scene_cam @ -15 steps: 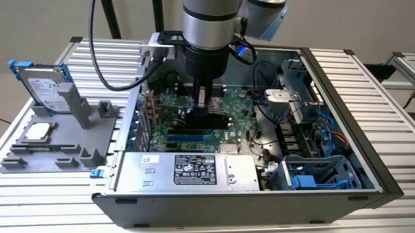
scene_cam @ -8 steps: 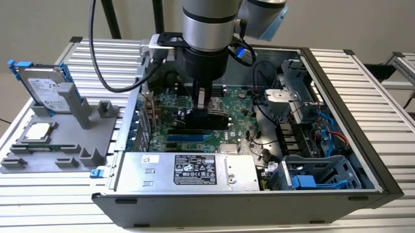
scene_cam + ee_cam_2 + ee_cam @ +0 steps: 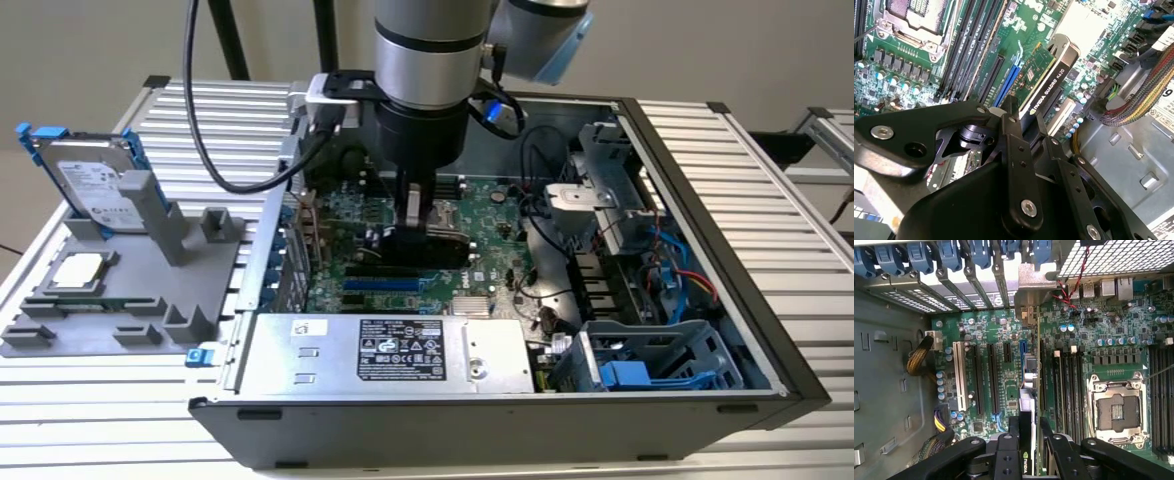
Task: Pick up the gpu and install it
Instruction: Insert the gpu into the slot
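Slatted aluminium bench (image 3: 747, 180) carries an open PC case (image 3: 694, 330), where the gripper (image 3: 424, 228) has its fingers clamped on the gpu (image 3: 1041, 75), held edge-down just above the motherboard (image 3: 1004, 330) slots, its bracket toward the rear slot covers (image 3: 954, 265).

White lettering runs along the black edge of the gpu (image 3: 1046, 82) in the second wrist view. In the exterior view, a printed label (image 3: 407, 350) lies on the power supply (image 3: 280, 355), near side. Another covers the hard drive (image 3: 94, 185) at the exterior view's left. Both are too small to read.
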You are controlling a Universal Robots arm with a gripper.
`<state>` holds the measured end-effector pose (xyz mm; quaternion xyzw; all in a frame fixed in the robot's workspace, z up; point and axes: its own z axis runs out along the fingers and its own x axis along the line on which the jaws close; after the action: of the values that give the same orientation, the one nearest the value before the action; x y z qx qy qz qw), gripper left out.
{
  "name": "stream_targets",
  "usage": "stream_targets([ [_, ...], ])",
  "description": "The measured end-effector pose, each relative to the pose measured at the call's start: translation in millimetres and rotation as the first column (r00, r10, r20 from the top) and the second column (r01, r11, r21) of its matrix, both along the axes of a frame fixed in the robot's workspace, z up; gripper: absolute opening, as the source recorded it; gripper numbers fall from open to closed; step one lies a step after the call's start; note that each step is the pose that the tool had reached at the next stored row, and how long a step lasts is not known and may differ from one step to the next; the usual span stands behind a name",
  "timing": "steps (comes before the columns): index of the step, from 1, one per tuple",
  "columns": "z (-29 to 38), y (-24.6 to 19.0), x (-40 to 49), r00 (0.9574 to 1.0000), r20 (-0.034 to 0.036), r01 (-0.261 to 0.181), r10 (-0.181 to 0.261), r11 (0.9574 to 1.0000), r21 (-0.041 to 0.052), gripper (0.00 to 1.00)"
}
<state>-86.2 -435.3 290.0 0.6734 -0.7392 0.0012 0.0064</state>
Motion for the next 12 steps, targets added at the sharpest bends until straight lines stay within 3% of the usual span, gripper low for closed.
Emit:
stream_targets([
  [12,-2.3,0.0,-0.2,1.0,0.0,0.0,0.0,1.0,0.0,0.0],
])
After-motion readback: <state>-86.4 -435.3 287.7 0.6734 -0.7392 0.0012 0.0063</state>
